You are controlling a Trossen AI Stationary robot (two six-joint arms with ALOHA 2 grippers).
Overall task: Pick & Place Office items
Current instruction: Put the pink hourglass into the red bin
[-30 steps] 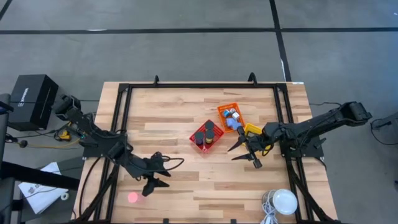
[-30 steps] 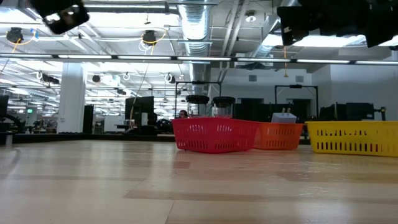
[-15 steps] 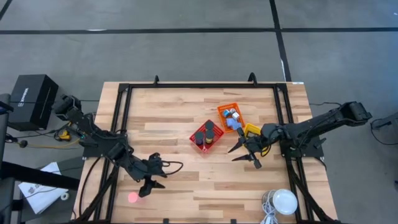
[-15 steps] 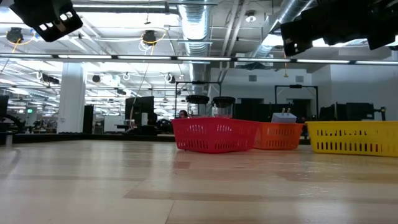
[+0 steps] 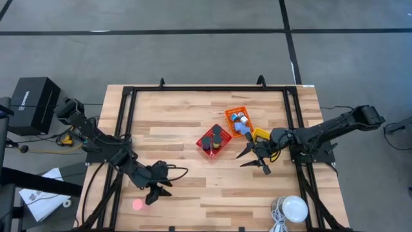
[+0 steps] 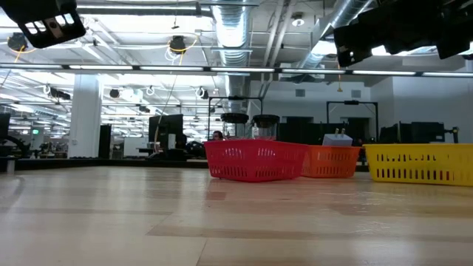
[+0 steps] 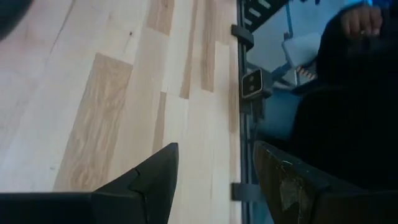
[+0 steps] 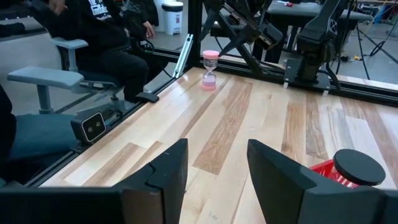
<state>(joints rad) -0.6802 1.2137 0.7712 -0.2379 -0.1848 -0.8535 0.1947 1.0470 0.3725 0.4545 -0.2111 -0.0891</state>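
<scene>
My left gripper (image 5: 158, 191) hovers open over the near left of the table, nothing between its fingers (image 7: 214, 186). A pink hourglass-like piece (image 5: 138, 205) stands upright on the wood just beyond it toward the near edge, and it also shows far off in the right wrist view (image 8: 210, 68). My right gripper (image 5: 255, 161) hangs open and empty (image 8: 214, 174) right of centre. Jars with black lids stand in the red basket (image 5: 207, 147). Blue blocks (image 5: 240, 126) lie in the orange basket (image 5: 230, 115).
A yellow basket (image 5: 261, 134) sits partly under my right arm. A white round lamp (image 5: 293, 209) stands at the near right edge. A black frame (image 5: 129, 96) runs round the table. People sit beyond the near edge (image 8: 106, 31) (image 7: 348, 93).
My left gripper has turned and tipped a little toward the pink piece, staying at about the same spot. My right gripper has tipped slightly. Nothing on the table has moved.
</scene>
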